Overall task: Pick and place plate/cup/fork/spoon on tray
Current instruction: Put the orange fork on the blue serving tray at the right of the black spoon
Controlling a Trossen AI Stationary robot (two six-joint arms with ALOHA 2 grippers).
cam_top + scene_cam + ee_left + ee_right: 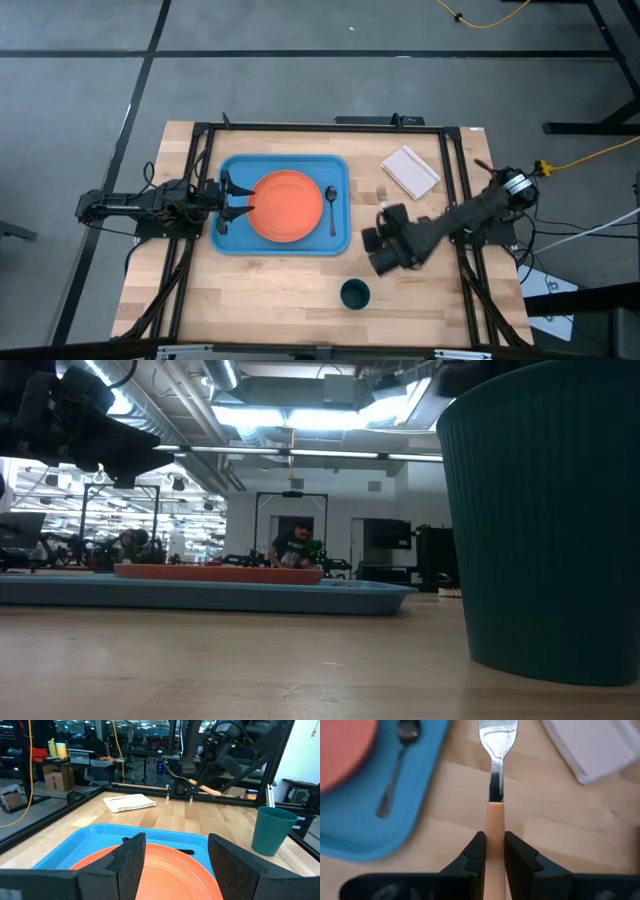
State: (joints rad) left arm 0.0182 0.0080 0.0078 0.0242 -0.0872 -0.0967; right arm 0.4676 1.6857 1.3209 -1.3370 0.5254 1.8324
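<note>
Fork (pixel 496 780): clamped by its orange handle in the right gripper (pixel 495 852), held above bare table, tines pointing ahead. Tray (pixel 232 237) lies at nine o'clock of it, already holding plate (pixel 286 206) and spoon (pixel 332 208). Left gripper (pixel 175 862): spread apart over the plate.

Bare wood lies open between the tray's (pixel 228 243) right rim and the white pad (pixel 410 171); the cup (pixel 355 294) stands nearer.
</note>
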